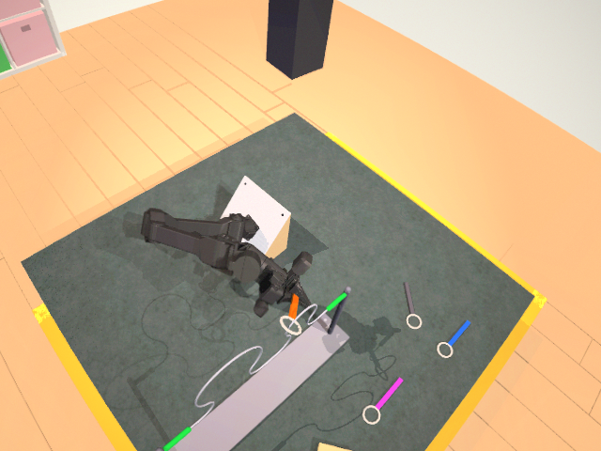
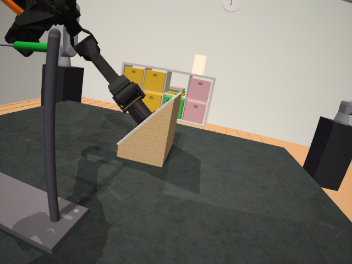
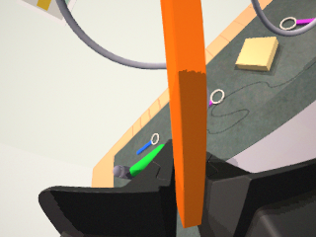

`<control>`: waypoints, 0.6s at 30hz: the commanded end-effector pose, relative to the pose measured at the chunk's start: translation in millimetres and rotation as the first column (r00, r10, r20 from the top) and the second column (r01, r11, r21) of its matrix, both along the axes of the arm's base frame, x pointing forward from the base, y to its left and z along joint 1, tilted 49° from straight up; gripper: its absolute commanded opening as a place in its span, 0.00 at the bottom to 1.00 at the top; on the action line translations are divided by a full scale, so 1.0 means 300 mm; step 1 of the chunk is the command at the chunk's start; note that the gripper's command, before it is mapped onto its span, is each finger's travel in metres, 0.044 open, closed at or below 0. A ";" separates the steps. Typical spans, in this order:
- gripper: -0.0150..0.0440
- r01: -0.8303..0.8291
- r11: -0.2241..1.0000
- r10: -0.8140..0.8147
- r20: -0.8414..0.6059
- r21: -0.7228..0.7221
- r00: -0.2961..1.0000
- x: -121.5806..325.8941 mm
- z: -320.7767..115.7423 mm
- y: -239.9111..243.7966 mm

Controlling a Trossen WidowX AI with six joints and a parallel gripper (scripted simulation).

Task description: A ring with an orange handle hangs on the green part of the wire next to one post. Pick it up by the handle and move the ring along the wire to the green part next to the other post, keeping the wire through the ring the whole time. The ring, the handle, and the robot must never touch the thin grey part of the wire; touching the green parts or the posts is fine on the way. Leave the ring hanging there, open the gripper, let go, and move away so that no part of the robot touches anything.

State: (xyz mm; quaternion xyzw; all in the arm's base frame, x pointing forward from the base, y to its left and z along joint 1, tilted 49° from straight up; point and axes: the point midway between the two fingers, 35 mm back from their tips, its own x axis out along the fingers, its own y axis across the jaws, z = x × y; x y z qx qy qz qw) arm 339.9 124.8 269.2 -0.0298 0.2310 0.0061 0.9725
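My gripper (image 1: 295, 294) (image 3: 176, 145) is shut on the orange handle (image 1: 294, 306) (image 2: 12, 6) (image 3: 188, 109). The ring (image 1: 281, 321) is around the thin grey wire (image 1: 257, 347) (image 3: 148, 65), past its first bends from the near post (image 1: 337, 315) (image 2: 49, 127) (image 3: 118, 172). It is off that post's green part (image 1: 336, 301) (image 2: 31, 46) (image 3: 145, 160). Whether ring and wire touch cannot be told. The other green part (image 1: 177, 439) is at the lower left of the top view. The ring is out of frame in the exterior view and the wrist view.
The posts' grey base (image 1: 271, 393) (image 2: 25, 198) runs below the wire. Loose rings with grey (image 1: 408, 298), blue (image 1: 459, 333) (image 3: 144, 146) and magenta (image 1: 390, 394) handles lie beyond it. A yellow block (image 3: 257, 52) lies on the dark mat. The arm stands on a sloped mount (image 1: 279, 238) (image 2: 147, 142).
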 end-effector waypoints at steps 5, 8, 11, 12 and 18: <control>0.00 0.008 0.986 -0.004 0.024 -0.166 1.000 0.005 0.002 -0.039; 0.00 0.013 0.973 -0.005 0.034 -0.230 0.999 0.007 0.006 -0.054; 0.00 0.018 0.956 -0.006 0.043 -0.292 0.999 0.009 0.010 -0.070; 0.00 0.020 0.950 -0.006 0.046 -0.313 0.999 0.010 0.011 -0.075; 0.00 0.032 0.901 -0.004 0.065 -0.433 0.998 0.013 0.023 -0.104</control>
